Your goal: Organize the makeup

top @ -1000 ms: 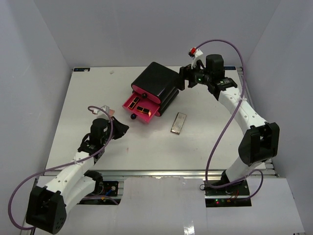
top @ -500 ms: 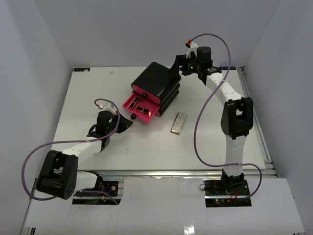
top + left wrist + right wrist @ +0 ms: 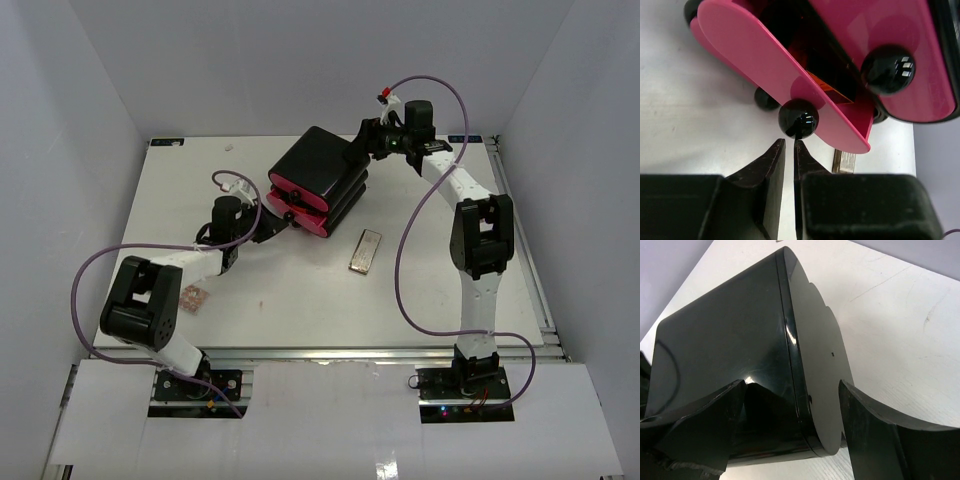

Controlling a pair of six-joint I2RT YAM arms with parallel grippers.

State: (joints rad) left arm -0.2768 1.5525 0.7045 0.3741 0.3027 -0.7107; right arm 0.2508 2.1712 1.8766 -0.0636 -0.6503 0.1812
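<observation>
The black box with pink drawers stands mid-table, and its drawers are almost shut. My left gripper is shut and empty. Its tips sit just below the black knob of a slightly open pink drawer. My right gripper is open and straddles the box's back corner, one finger over the top and the other behind it. The beige palette lies on the table right of the box and also shows in the left wrist view. A small pinkish piece lies near the left. Lipsticks and bottles are hidden.
White walls close in the table on three sides. A tiny speck lies on the table near the front. Both arms' purple cables loop over the table.
The pulled-out pink drawer has gone back into the box. My left gripper has moved forward to the drawer knob. The pinkish piece now shows on the table. The right gripper stays at the box's back corner.
</observation>
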